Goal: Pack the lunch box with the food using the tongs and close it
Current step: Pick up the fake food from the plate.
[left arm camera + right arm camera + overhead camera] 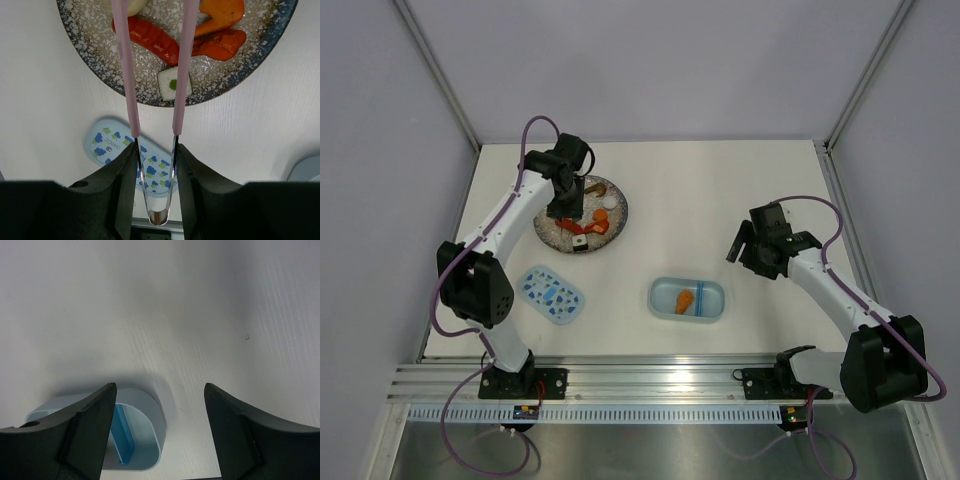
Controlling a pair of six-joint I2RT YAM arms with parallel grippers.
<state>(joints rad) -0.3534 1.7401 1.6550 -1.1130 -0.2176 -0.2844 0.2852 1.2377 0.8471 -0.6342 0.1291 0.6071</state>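
My left gripper [156, 150] is shut on the spring end of the pink tongs [184, 65], held above the speckled plate [90, 55]. The tong arms stand apart and straddle a red strip [152, 39]; the right arm crosses a white square with a green dot [169, 85]. An orange piece [222, 12] and a red-orange piece [220, 44] lie beside them. The tong tips are out of frame. The lunch box [715, 300] stands at centre front with an orange piece [685, 298] in it. My right gripper [159, 387] hangs open above bare table, behind and to the right of the box.
The flecked light-blue lid [552, 294] lies flat on the table at front left, between the plate [620, 215] and the left arm's base; it shows under the left fingers [107, 142]. Walls enclose the table at the back and both sides.
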